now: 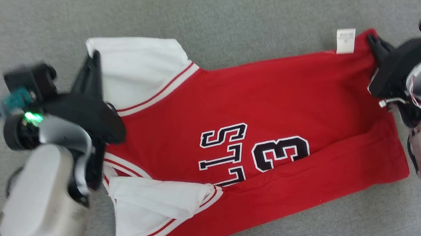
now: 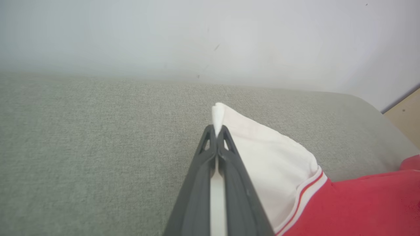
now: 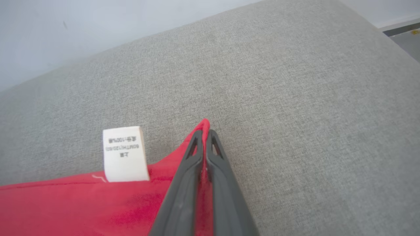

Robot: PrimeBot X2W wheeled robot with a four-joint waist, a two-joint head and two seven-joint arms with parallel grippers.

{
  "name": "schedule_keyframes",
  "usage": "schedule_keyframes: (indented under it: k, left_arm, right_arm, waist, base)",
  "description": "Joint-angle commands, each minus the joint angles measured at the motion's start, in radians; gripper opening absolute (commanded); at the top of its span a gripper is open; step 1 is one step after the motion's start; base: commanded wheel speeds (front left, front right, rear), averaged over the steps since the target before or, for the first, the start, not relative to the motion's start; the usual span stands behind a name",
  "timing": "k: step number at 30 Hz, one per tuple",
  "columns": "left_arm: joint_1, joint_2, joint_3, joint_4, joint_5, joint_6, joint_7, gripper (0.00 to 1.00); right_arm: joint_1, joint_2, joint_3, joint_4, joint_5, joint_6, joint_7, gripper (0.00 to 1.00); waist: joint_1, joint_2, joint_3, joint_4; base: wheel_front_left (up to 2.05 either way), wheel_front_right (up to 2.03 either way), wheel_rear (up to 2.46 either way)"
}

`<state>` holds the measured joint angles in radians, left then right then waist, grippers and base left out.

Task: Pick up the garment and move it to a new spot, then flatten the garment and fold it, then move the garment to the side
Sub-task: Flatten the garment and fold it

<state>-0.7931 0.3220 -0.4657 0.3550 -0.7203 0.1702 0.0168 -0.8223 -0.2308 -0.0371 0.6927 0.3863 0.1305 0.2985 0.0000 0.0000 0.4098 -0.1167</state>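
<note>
Across a grey upholstered surface (image 1: 223,15) is spread a red jersey (image 1: 271,100) lettered "LLS" and "3", its white sleeve (image 1: 138,67) pinched by the closed left gripper (image 2: 216,129) and its hem corner clamped by the closed right gripper (image 3: 205,132), beside a small-printed white care label (image 3: 124,154).

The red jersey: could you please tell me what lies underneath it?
The red jersey lies on a grey upholstered surface, which shows all around it. A folded-over strip of its near side covers part of the black lettering. Whatever is directly beneath the cloth is hidden.
</note>
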Motion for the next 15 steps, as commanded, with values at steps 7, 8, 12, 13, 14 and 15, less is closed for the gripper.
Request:
schedule_keyframes:
  k: [7, 8, 12, 13, 14, 15]
  left_arm:
    - [0.209, -0.055, 0.006, -0.079, -0.022, -0.017, -0.192, 0.0]
    - [0.239, -0.061, 0.006, -0.095, -0.026, -0.014, -0.209, 0.0]
    - [0.353, -0.069, -0.018, -0.14, -0.022, -0.004, -0.232, 0.0]
    - [0.379, -0.069, -0.024, -0.148, -0.02, -0.002, -0.233, 0.0]
    - [0.405, -0.073, -0.026, -0.158, -0.027, 0.004, -0.237, 0.0]
    - [0.432, -0.076, -0.032, -0.163, -0.034, 0.007, -0.235, 0.0]
  right_arm:
    - [0.196, 0.054, -0.141, -0.069, 0.027, 0.0, -0.083, 0.0]
    - [0.222, 0.066, -0.165, -0.069, 0.031, 0.0, -0.09, 0.0]
    - [0.301, 0.1, -0.241, -0.079, 0.013, 0.0, -0.12, 0.0]
    - [0.317, 0.108, -0.254, -0.079, 0.008, 0.0, -0.123, 0.0]
    - [0.331, 0.118, -0.269, -0.079, 0.009, 0.0, -0.124, 0.0]
    - [0.343, 0.126, -0.284, -0.081, 0.009, 0.0, -0.125, 0.0]
  waist:
    - [0.0, 0.0, -0.157, 0.062]
    - [0.0, 0.0, -0.172, 0.066]
    - [0.0, 0.0, -0.22, 0.085]
    - [0.0, 0.0, -0.23, 0.089]
    - [0.0, 0.0, -0.239, 0.092]
    - [0.0, 0.0, -0.248, 0.097]
  base:
    - [0.0, 0.0, 0.0]
    - [0.0, 0.0, 0.0]
    - [0.0, 0.0, 0.0]
    - [0.0, 0.0, 0.0]
    - [0.0, 0.0, 0.0]
    - [0.0, 0.0, 0.0]
